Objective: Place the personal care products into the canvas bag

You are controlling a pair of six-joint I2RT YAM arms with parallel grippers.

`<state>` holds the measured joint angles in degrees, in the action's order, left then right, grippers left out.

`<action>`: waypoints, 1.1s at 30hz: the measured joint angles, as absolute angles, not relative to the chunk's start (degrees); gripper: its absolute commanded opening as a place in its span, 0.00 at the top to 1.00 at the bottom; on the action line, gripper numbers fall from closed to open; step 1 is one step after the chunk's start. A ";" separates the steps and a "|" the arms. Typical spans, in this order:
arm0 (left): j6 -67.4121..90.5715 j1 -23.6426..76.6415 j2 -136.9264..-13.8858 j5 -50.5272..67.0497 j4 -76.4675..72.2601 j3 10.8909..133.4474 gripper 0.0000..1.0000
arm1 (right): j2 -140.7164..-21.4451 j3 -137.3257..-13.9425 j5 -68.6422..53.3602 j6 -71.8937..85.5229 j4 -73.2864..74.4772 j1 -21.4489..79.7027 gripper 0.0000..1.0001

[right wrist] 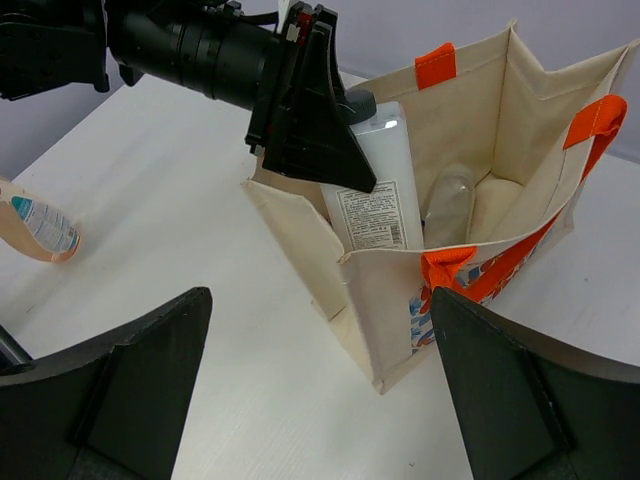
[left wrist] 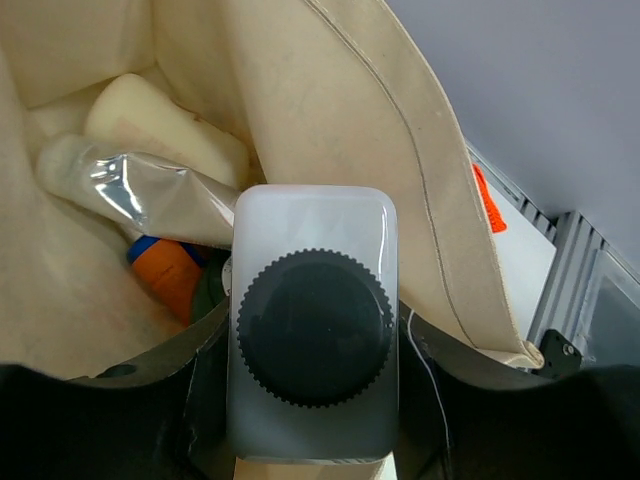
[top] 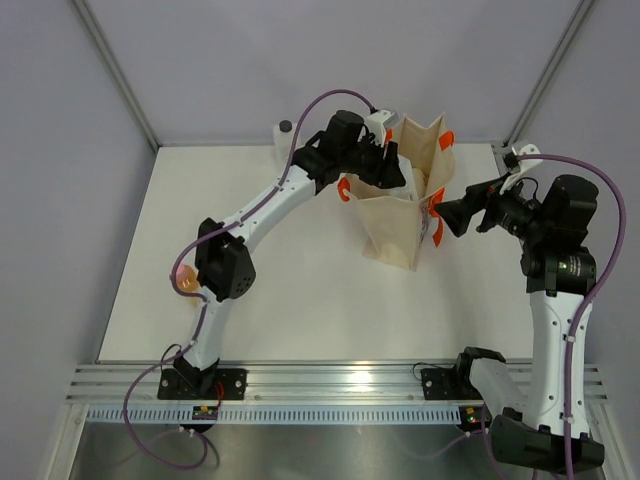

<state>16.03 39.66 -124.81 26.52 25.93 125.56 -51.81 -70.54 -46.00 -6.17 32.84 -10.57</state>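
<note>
A beige canvas tote bag with orange handles stands open on the white worktop. The left claw is clamped on a clear rectangular bottle with a black ribbed cap, which is lowered into the bag's mouth and not yet released. The right claw hangs just beside the bag, its fingers spread apart and holding nothing.

The task looks well past halfway. A cream bottle, a crinkled silver tube, an orange blue-capped bottle and a partly hidden dark green shape already lie inside. A peach bottle remains on the worktop, well apart from the bag.

Only the left wrist view shows the bag's bottom. Only the top view shows a second clear dark-capped bottle at the far edge.
</note>
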 measured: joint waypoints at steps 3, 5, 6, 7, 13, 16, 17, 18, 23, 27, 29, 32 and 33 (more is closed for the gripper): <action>16.05 39.68 -125.71 28.32 27.05 126.98 1.00 | -51.53 -70.00 -46.06 -6.15 32.73 -10.57 0.00; 16.19 39.53 -126.54 29.21 27.66 128.07 0.96 | -51.31 -69.60 -46.11 -6.13 32.51 -10.66 0.01; 16.38 39.48 -127.17 29.50 27.88 128.95 0.92 | -51.24 -69.41 -46.15 -6.09 32.34 -10.70 0.01; 16.51 39.48 -127.85 29.65 27.88 129.71 0.86 | -51.20 -69.28 -46.15 -6.00 32.32 -10.76 0.01; 18.11 40.23 -130.52 28.16 27.77 130.50 0.26 | -51.18 -69.06 -46.17 -5.61 31.79 -11.09 0.01; 19.38 40.69 -130.61 26.02 26.79 130.61 0.01 | -51.18 -68.97 -46.17 -5.56 31.51 -11.25 0.00; 19.92 40.73 -130.61 25.54 26.35 130.89 0.01 | -51.18 -68.95 -46.19 -5.56 31.53 -11.29 0.00; 20.53 40.80 -130.63 24.99 25.93 131.07 0.01 | -51.20 -68.93 -46.17 -5.56 31.51 -11.31 0.01; 21.45 40.82 -130.32 23.05 24.18 133.84 0.01 | -51.44 -68.95 -48.10 -6.39 31.81 -11.40 0.01; 20.93 40.58 -127.31 20.71 23.49 134.15 0.01 | -52.66 -69.54 -52.90 -9.69 34.26 -11.49 0.00; 20.29 40.36 -124.90 19.35 23.46 134.13 0.01 | -53.49 -70.26 -55.20 -11.88 36.14 -11.49 0.00; 18.55 39.99 -120.33 16.53 23.88 133.56 0.01 | -54.78 -71.99 -59.09 -16.86 40.10 -11.53 0.01; 17.65 39.81 -118.02 15.22 24.03 132.55 0.01 | -55.22 -72.75 -60.58 -19.18 41.87 -11.53 0.01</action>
